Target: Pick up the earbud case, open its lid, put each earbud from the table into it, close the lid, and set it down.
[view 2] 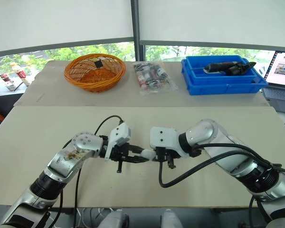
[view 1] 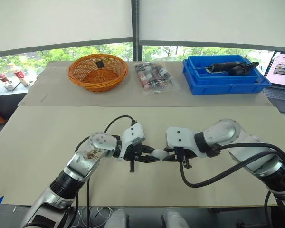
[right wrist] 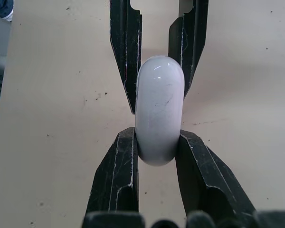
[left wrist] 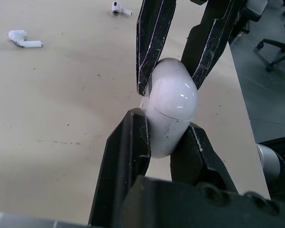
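White plastic earbud case (view 1: 157, 154): centre of the frame, slightly low, held off the table (view 1: 47, 142) between both claws; lid down, seam visible.
Left gripper (view 1: 152, 158): clamped on one end of the case, fingers either side.
Right gripper (view 1: 166, 157): clamped on the opposite end, tips facing the left's.
First earbud (left wrist: 23, 39): white, lying on bare table, apart from the case.
Second earbud (left wrist: 119, 8): white, also on the table, well apart from the first.
Wicker basket (view 1: 80, 78): orange, upper left of centre; holds one small black item (view 1: 99, 63).
Blue bin (view 1: 223, 85): upper right; holds a dark tool (view 1: 228, 68) lying lengthwise.
Clear bag (view 1: 154, 76): top centre between basket and bin; packets inside, contents unreadable.
Laptop (view 1: 282, 71): right edge, beside the bin, screen lit.
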